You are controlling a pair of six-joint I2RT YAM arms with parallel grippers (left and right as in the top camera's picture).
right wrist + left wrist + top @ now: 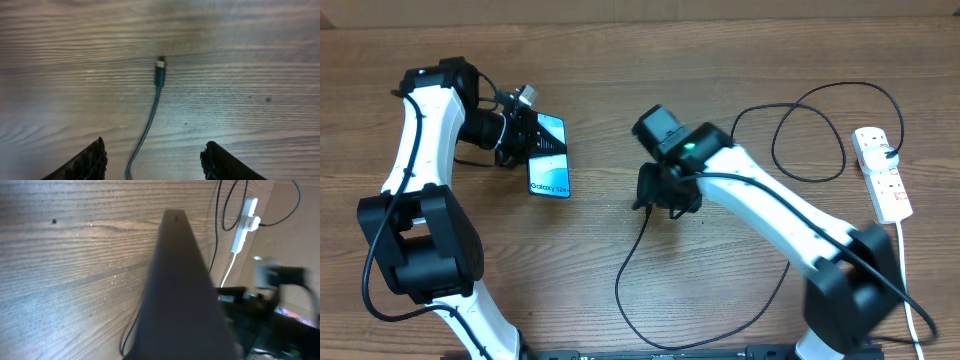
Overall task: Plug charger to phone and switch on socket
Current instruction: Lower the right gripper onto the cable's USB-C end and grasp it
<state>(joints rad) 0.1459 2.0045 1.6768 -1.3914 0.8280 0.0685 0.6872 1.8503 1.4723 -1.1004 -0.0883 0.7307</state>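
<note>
Currently L gripper [530, 138] clamped on Galaxy phone [551, 165] middle; R gripper [155, 151] jaws wide above loose charger [158, 82] tip on table [260, 65].

Bare table [250, 100] all round the right gripper [154, 145]; only the charger [150, 115] lies between its spread fingers, phone [548, 155] well off left.

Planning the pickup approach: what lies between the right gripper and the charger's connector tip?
Right wrist view: only bare wooden table and the charger's own cable, trailing from the connector tip back between the open fingers of the right gripper.
</note>
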